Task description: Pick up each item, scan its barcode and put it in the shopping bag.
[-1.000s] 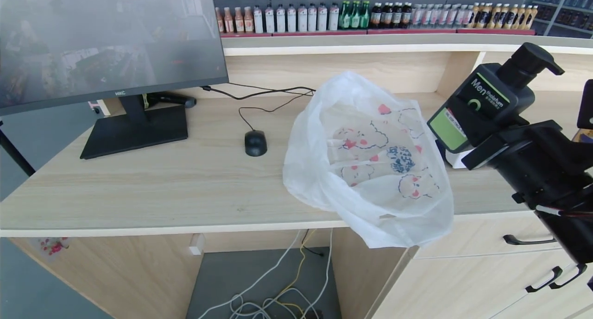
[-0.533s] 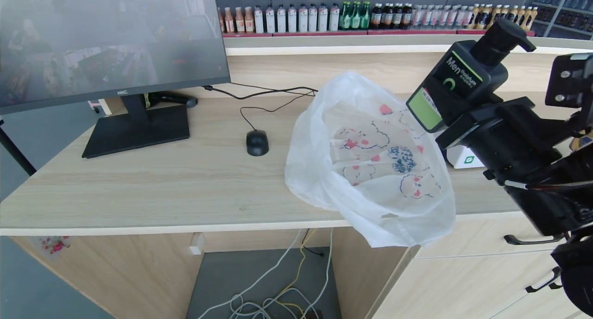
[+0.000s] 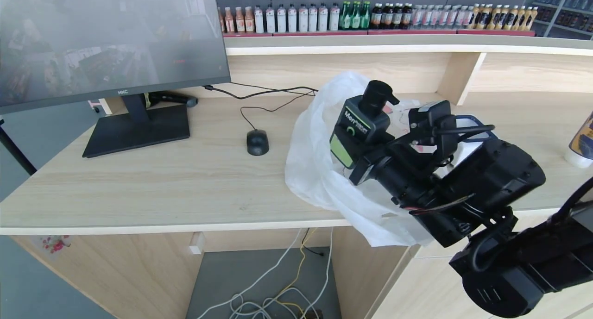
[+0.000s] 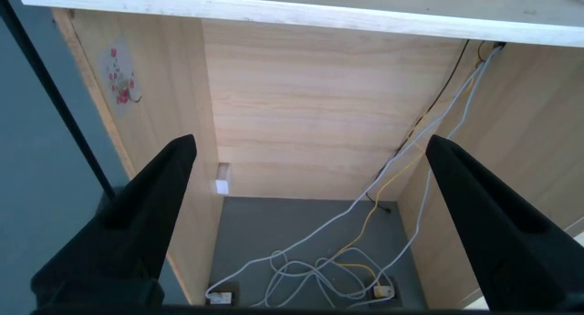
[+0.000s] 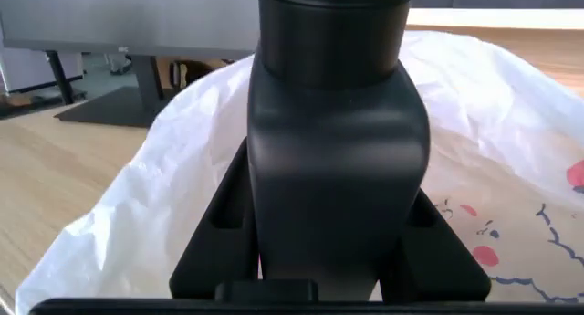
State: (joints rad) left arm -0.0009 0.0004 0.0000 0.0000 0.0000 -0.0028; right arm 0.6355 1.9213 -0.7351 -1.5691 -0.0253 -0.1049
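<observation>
A long light wooden counter (image 3: 139, 184) is running across the scene. On its left side a large dark flat monitor (image 3: 106, 41) is standing on a black square-footed stand (image 3: 136, 129), with a small black handheld device (image 3: 171, 98) lying just behind the stand. A black computer mouse (image 3: 257, 142) is resting near the middle of the counter, its thin black cable (image 3: 259, 94) trailing back towards the monitor. A row of coloured drink bottles (image 3: 370, 15) is lining the shelf behind the counter. A container with a yellow and blue label (image 3: 584, 140) is sitting at the counter's far right edge. White and yellow loose cables (image 4: 338, 260) are lying on the floor under the counter.

A crumpled white translucent plastic shopping bag with cartoon prints (image 3: 315, 171) is sitting on the counter right of the mouse, part of it hanging over the front edge.

The right gripper (image 3: 370, 154) is clamping a black pump-top bottle with a green label (image 3: 361, 124) by its lower body, one finger on each side. The bottle is hanging above the bag with its pump head up and tilting slightly; whether it is touching the plastic is unclear. In the right wrist view the bottle (image 5: 333, 169) is rising straight out of the gripper (image 5: 328, 251), with the bag (image 5: 137, 215) spreading behind it.

The left gripper (image 4: 315, 215) is hanging below the counter's edge with its fingers spread wide, holding nothing.
</observation>
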